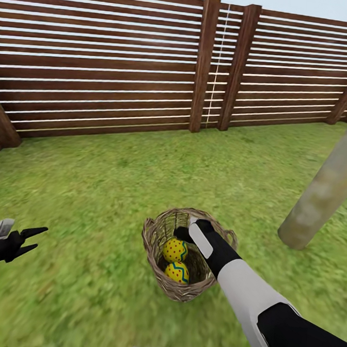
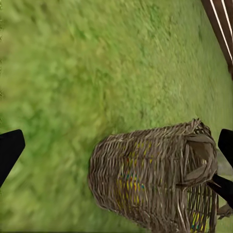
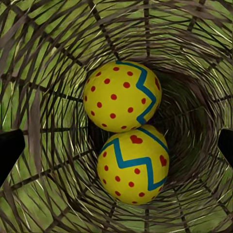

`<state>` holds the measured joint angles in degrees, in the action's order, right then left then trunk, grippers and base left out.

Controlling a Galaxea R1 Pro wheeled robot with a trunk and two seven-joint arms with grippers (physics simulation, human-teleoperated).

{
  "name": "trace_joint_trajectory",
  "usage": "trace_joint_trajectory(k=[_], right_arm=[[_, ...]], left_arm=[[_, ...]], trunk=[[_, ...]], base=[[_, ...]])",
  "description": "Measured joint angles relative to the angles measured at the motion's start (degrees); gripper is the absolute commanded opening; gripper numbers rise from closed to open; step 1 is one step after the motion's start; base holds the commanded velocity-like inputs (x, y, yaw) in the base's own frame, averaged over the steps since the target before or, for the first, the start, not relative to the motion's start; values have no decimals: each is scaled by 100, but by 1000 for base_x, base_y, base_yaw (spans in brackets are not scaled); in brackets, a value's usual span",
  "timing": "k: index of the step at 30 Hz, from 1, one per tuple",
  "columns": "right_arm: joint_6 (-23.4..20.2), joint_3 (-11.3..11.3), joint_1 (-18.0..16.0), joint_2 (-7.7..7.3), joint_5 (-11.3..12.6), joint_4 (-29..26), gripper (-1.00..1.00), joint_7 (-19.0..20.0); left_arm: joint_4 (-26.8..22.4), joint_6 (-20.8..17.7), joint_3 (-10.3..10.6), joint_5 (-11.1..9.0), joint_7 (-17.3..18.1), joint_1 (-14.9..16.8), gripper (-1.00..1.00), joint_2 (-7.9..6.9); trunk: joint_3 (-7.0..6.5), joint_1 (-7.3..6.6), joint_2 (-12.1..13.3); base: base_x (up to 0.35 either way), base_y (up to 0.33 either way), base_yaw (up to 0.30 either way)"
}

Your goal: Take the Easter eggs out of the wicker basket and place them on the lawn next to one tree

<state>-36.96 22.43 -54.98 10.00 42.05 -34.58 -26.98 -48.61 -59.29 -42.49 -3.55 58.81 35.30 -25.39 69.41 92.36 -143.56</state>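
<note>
The wicker basket (image 1: 159, 234) stands on the lawn (image 1: 89, 188) right in front of me. Two yellow Easter eggs with red dots and blue zigzags lie inside it, one (image 1: 175, 249) resting against the other (image 1: 177, 271). My right gripper (image 1: 183, 233) reaches down through the basket's rim. In the right wrist view it (image 3: 118, 145) is open above the eggs (image 3: 121, 95) (image 3: 133, 165), its fingertips (image 3: 9, 150) wide apart and touching neither. My left gripper (image 1: 38, 238) hovers open and empty over the grass to the left. The left wrist view takes in the basket's woven side (image 2: 155, 179).
A pale grey tree trunk (image 1: 325, 189) rises from the grass to the right of the basket, about an arm's length away. A dark brown slat fence (image 1: 124, 61) closes off the lawn at the back. Grass stretches between the basket and the fence.
</note>
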Motion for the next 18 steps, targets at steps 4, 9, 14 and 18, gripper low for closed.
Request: trace_joint_trajectory(k=[4, 9, 14, 18], right_arm=[[15, 1, 0, 0, -1, 0, 100, 0], [23, 2, 0, 0, 0, 0, 100, 0], [25, 1, 0, 0, -5, 0, 100, 0], [28, 1, 0, 0, -9, 0, 100, 0]], left_arm=[[0, 0, 0, -4, 6, -1, 100, 0], [0, 0, -1, -6, 8, -1, 100, 0], [0, 0, -2, -4, 8, -8, 100, 0], [0, 0, -7, -4, 9, -36, 100, 0]], trunk=[[89, 10, -5], [200, 23, -12], [310, 36, -19], [399, 46, -24]], base=[[0, 0, 0], [0, 0, 0], [0, 0, 0], [0, 0, 0]])
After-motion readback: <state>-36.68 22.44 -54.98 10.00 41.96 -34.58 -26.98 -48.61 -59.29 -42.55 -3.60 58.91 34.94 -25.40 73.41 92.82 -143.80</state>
